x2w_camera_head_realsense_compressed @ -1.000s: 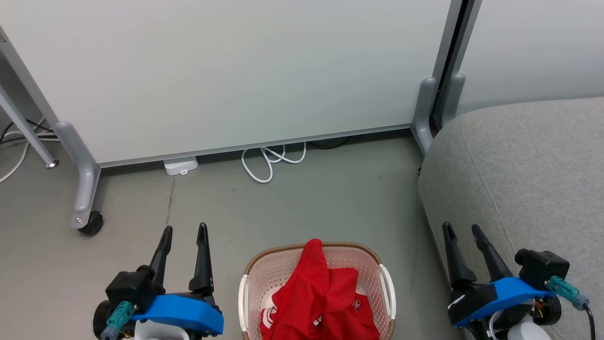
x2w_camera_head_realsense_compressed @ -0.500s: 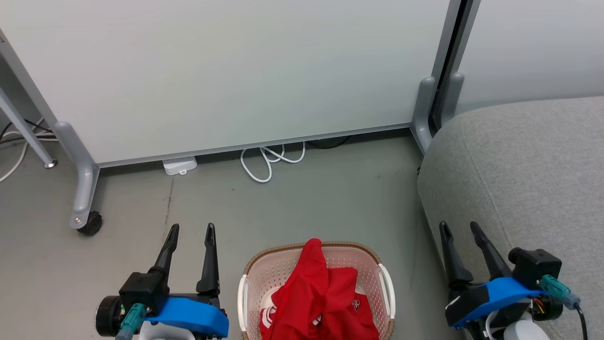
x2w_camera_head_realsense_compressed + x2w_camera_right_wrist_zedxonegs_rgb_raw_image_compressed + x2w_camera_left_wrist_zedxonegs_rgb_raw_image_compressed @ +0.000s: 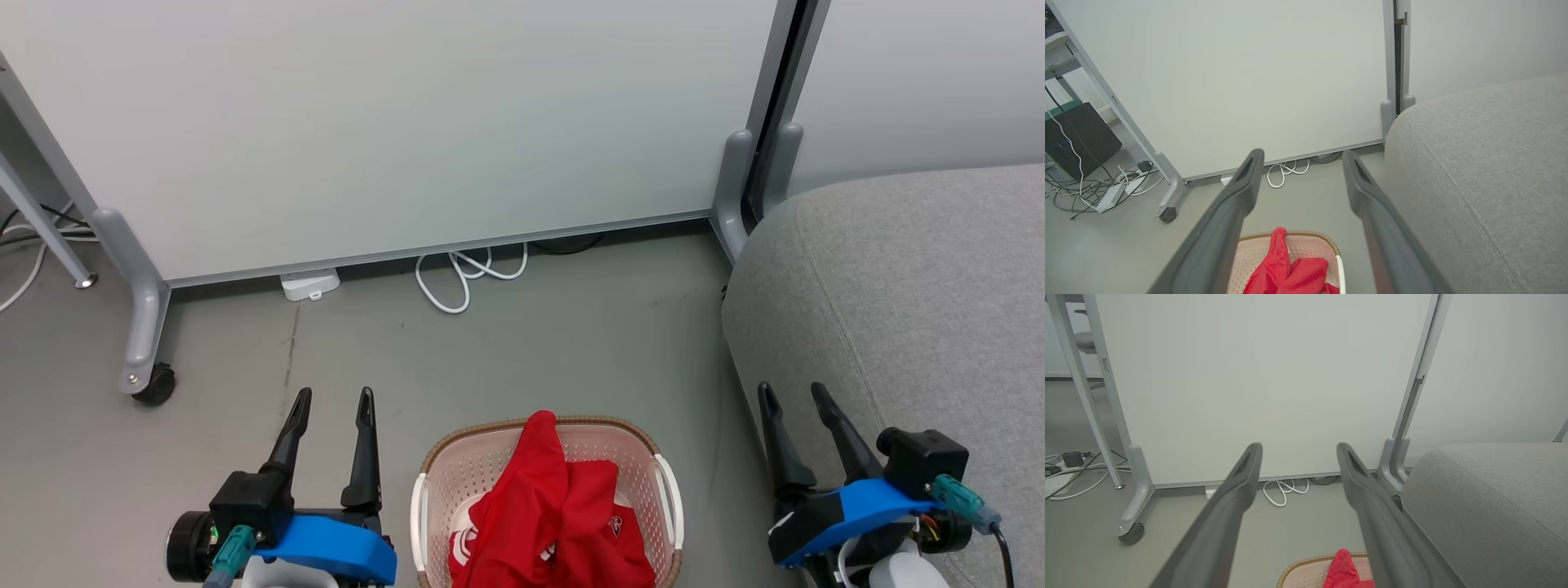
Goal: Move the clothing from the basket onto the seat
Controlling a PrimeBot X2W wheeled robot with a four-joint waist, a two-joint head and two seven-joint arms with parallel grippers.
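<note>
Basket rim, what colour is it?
The basket rim is brown with a woven look; it shows best in the head view.

The head camera is looking steeply down on the floor (image 3: pixel 531 343) from above. Both wrist cameras are sitting lower, facing forward toward the white panel (image 3: pixel 1257 375), sharing the basket (image 3: pixel 1306 247) and the sofa (image 3: pixel 1486 498) corner.

- left gripper (image 3: pixel 335 394), right gripper (image 3: pixel 790 387): each has two long, dark, tapered fingers (image 3: pixel 1237 490), matte
- blue shell (image 3: pixel 326 549) behind each finger base
- black block (image 3: pixel 922 461) on each wrist
- teal plug (image 3: pixel 959 496) on each block; black cable (image 3: pixel 1002 547) off the right one
- thin red and yellow wires (image 3: pixel 925 529) at the right wrist
- pale forearm (image 3: pixel 906 573), rounded
</note>
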